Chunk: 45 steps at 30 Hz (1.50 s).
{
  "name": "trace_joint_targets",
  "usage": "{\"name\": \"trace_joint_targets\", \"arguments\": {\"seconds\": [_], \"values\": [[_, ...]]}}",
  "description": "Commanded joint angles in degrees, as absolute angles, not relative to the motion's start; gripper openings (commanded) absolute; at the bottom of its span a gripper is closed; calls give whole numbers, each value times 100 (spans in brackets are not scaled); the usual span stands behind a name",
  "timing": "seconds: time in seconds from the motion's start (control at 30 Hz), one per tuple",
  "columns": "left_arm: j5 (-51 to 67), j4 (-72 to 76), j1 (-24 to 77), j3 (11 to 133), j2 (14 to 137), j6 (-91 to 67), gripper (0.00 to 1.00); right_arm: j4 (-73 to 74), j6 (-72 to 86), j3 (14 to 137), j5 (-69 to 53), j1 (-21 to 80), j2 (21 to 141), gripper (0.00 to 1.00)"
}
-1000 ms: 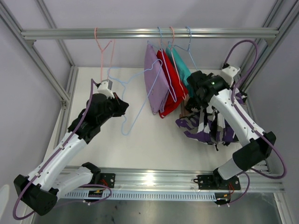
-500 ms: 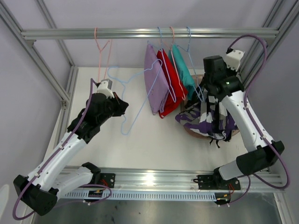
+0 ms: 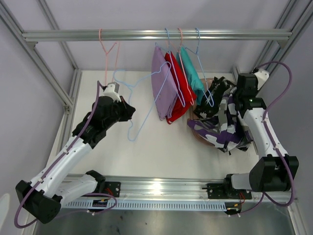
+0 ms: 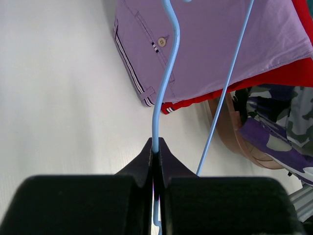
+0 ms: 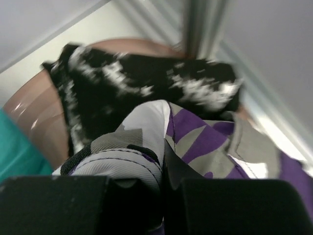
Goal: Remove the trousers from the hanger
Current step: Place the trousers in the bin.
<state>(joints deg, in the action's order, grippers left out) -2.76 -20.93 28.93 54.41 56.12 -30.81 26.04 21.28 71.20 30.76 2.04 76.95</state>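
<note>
Right claw [image 5: 164, 169] grips purple-and-white trousers [image 5: 208, 139]; outstretched left claw [image 4: 156, 152] pinches the blue hanger [image 4: 167, 83].

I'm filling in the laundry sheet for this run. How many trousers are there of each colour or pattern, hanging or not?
Lilac trousers: 1
Red trousers: 1
Teal trousers: 1
Purple-and-white trousers: 1
Black speckled trousers: 1
Total: 5

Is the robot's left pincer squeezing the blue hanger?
Yes, the left pincer has its jaws closed tight on the thin wire of the blue hanger.
</note>
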Motion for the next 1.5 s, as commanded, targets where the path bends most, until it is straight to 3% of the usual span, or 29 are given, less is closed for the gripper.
{"name": "trace_joint_targets", "arguments": {"seconds": [0.0, 0.17, 0.57, 0.63, 0.67, 0.7, 0.77, 0.87, 1.17, 1.47], "values": [[-123, -2083, 2953, 5739, 5642, -2900, 1, 1760, 2399, 6621, 1813, 176, 7935, 5], [-79, -2109, 2953, 5748, 5713, -2900, 0, 1398, 2417, 6591, 1091, 176, 8621, 1], [-79, -2144, 2953, 5801, 5730, -2865, 0, 1521, 2373, 8041, -120, 132, 10643, 7], [-70, -2153, 2953, 5810, 5748, -2857, 1, 1660, 2373, 8173, -289, 123, 10792, 17], [-70, -2153, 2953, 5810, 5748, -2856, 0, 1722, 2356, 8209, -351, 123, 10845, 43], [-79, -2153, 2953, 5810, 5757, -2856, 0, 1731, 2321, 8192, -447, 123, 10820, 51], [-70, -2153, 2953, 5810, 5766, -2856, 0, 1854, 2303, 8174, -422, 123, 10628, 66], [-53, -2153, 2953, 5810, 5801, -2856, 0, 2195, 2163, 8287, -247, 123, 10311, 77], [97, -2171, 2953, 5836, 5854, -2865, 0, 3216, 2118, 8991, 165, -114, 8808, 95], [132, -2180, 2953, 5845, 5854, -2856, 0, 3717, 1978, 8851, 291, -114, 7376, 96]]}}
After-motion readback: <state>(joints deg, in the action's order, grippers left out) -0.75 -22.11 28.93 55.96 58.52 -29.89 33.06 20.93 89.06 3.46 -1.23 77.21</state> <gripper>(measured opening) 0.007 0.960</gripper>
